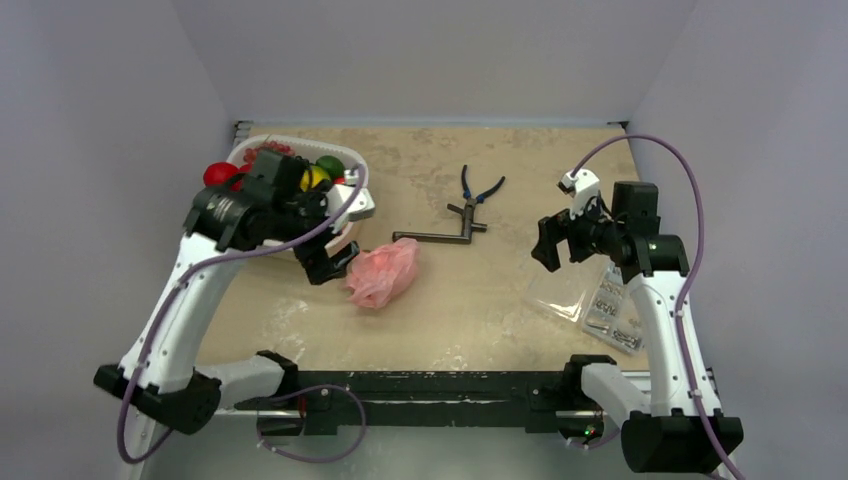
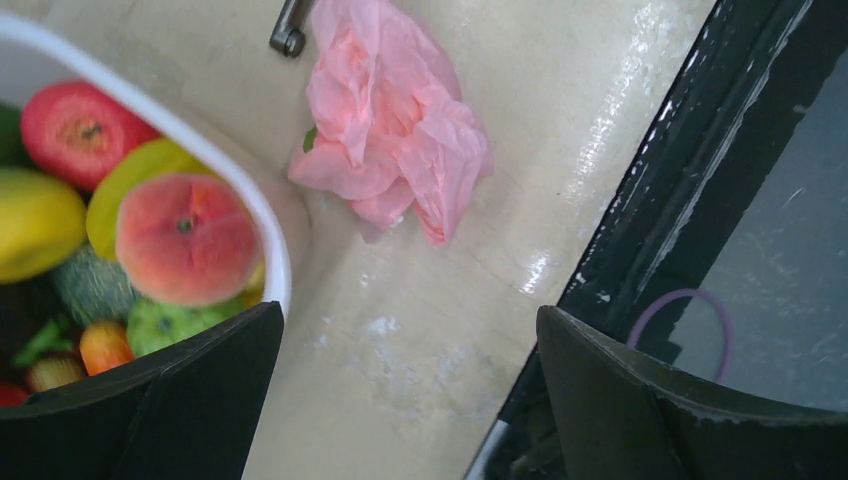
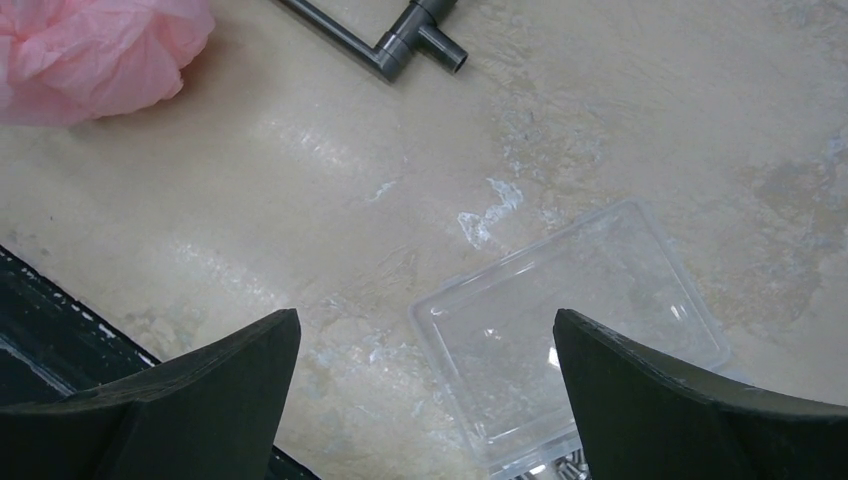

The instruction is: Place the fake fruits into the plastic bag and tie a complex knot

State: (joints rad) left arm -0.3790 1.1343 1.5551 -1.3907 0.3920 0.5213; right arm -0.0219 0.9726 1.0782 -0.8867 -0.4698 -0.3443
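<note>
The plastic bag (image 2: 385, 130) is thin pink film, crumpled, creased and faintly see-through. The fake fruits (image 2: 185, 240) look like smooth moulded plastic; the peach is duller and the red one shinier. Their bowl (image 2: 281, 262) is smooth and white. The worktop (image 3: 300, 150) is a pale, marbled, stone-look surface with a wet-looking sheen. The bent bar (image 3: 400, 40) is dull grey metal, and the tray (image 3: 570, 320) is clear glossy plastic.

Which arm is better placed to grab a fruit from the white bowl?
Left. The left gripper hangs open right at the bowl rim, with the fake fruits beside its finger. The right gripper is open far away, above a clear container.
</note>
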